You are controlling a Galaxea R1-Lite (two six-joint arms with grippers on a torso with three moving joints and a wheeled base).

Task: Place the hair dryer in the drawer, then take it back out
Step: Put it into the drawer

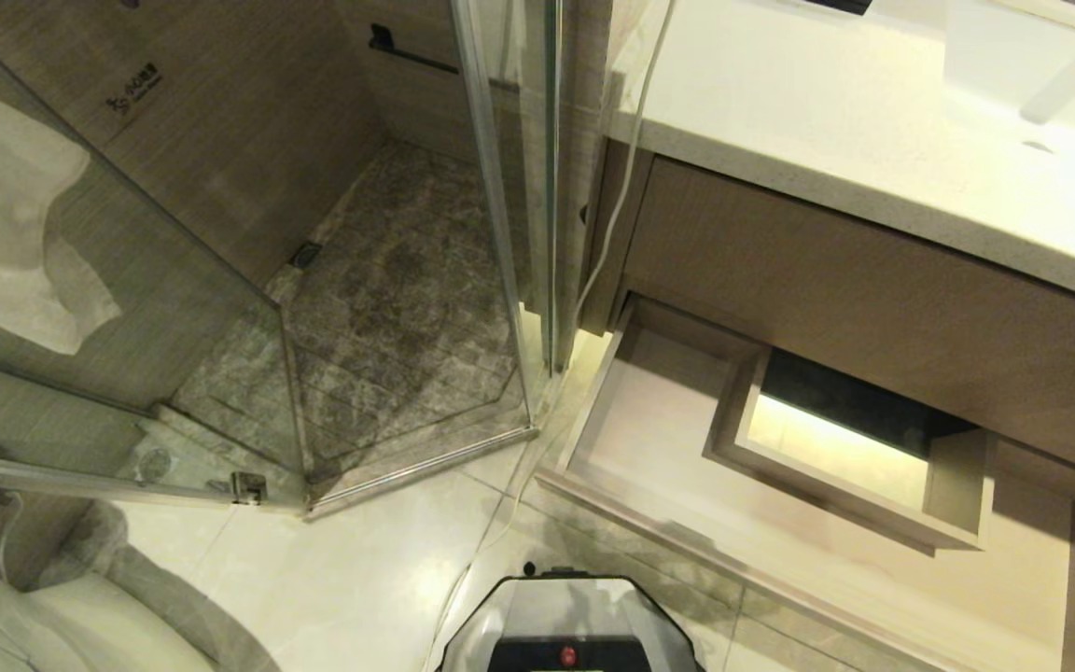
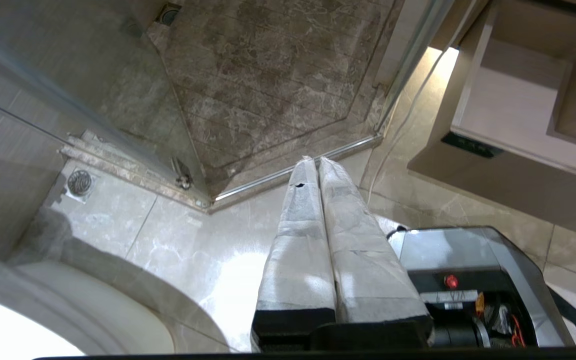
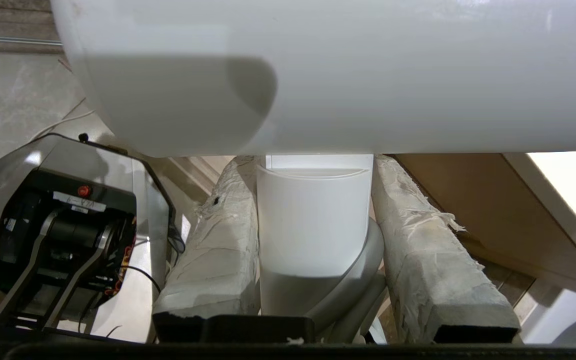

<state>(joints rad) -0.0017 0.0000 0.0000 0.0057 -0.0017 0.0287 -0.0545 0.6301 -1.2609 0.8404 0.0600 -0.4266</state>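
the right gripper [image 3: 313, 250] has its padded fingers [image 3: 213, 260] clamped on the handle of the hair dryer [image 3: 318, 75], one on each side, so the white barrel lies crosswise beyond the tips and cannot swing. this arm is outside the head view, so where the dryer hangs relative to the cabinet is hard to say; the wrist view shows only wood panelling beside it and the robot's base [image 3: 63, 225] below. the left gripper [image 2: 315, 165] hangs parked over the floor tiles, fingers pressed together and empty. out to the right the drawer [image 1: 593, 439] stands pulled open under the bench [image 1: 780, 121], its floor bare around the boxed cutout. nothing lies in it, so i judge the dryer is either about to go in or just lifted out.
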